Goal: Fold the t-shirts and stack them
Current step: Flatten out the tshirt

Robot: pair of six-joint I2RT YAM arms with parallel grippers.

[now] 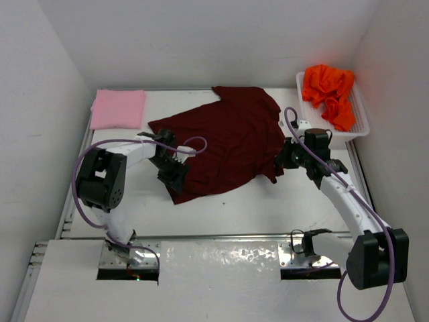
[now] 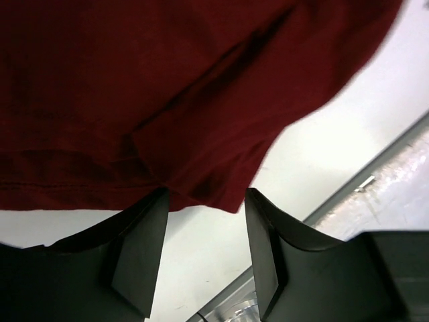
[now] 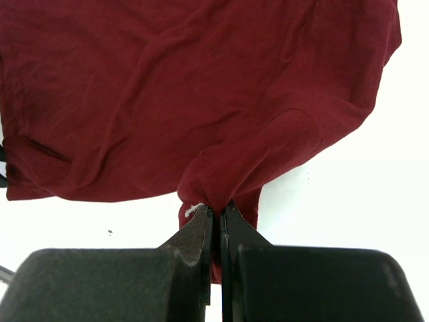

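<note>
Wrist views show right pincer (image 3: 216,209) pinched on the maroon t-shirt (image 3: 201,100); left pincer (image 2: 206,193) gapes at its hem.

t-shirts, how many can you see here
3: light pink shirt folded far left, dark maroon shirt spread mid-table, bright orange shirt bunched in the white basket far right; more could hide beneath it.

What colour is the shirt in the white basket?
Bright orange crumpled cloth t-shirt, clearest in the top external view.

Pink tee (image 1: 118,109), maroon tee (image 1: 228,137), orange tee (image 1: 327,88) = 3; 1 basket (image 1: 335,136); 2 arms (image 1: 127,157) (image 1: 352,204).
</note>
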